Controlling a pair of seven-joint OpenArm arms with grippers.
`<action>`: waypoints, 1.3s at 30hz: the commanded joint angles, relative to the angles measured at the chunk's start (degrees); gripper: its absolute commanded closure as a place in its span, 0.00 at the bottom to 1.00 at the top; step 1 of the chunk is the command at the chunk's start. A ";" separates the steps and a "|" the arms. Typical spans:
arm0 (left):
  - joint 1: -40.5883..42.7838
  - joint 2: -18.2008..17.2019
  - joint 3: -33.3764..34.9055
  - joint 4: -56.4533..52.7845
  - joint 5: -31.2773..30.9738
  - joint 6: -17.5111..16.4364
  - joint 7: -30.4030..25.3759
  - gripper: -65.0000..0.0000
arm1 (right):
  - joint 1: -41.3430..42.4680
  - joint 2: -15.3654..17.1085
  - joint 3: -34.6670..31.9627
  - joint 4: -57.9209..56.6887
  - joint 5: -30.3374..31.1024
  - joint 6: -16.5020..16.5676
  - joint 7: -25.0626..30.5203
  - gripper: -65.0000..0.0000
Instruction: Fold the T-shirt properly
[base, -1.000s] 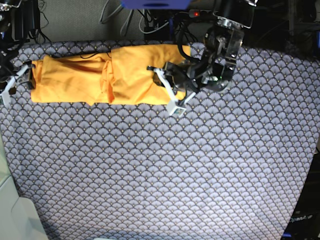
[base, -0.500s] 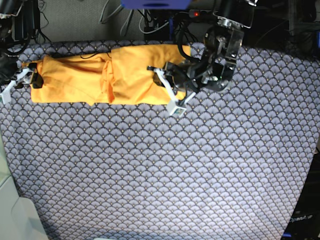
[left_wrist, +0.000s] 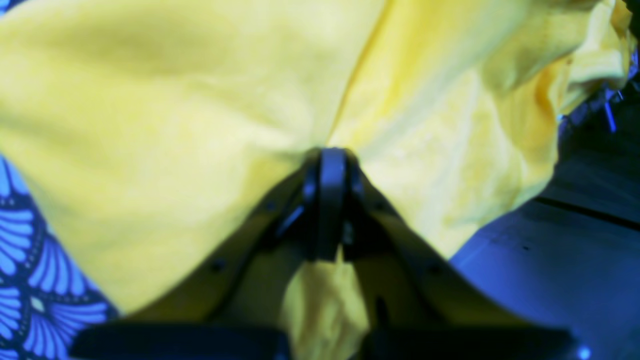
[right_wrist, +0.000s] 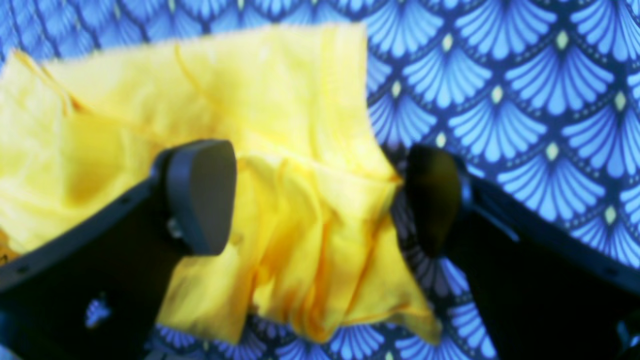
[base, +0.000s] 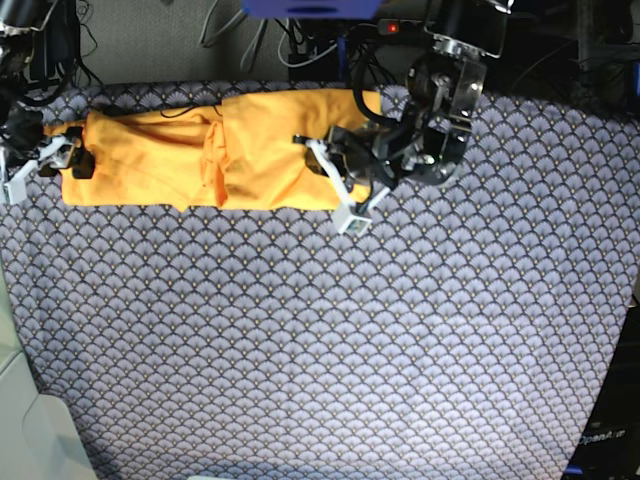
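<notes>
Lying as a long folded band across the far side of the surface (base: 320, 330), one T-shirt (base: 200, 155) rests on the scale-patterned cloth between two arms. The left claw (left_wrist: 330, 200) is clamped tight on the shirt's fabric at one end, while the right claw (right_wrist: 320, 195) stands spread wide astride the bunched opposite end, gripping nothing.

Right gripper (right_wrist: 320, 200) jaws wide apart, straddling bunched T-shirt (right_wrist: 280, 165) edge (blurred) over scale-patterned cloth (right_wrist: 500, 100).
</notes>
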 joint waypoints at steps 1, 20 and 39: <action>-1.19 0.24 -0.10 1.38 -0.72 -0.15 -0.88 1.00 | 0.08 0.81 -0.08 -0.73 -0.92 0.14 -1.47 0.27; -3.82 -1.43 -14.17 6.30 -11.62 -0.15 10.73 1.00 | -1.15 0.81 -1.66 2.96 -0.48 0.14 -1.99 1.00; 3.47 -7.14 -18.04 11.05 -11.36 -0.32 10.73 1.00 | -8.19 -8.86 -2.10 37.16 -0.39 0.14 -15.53 1.00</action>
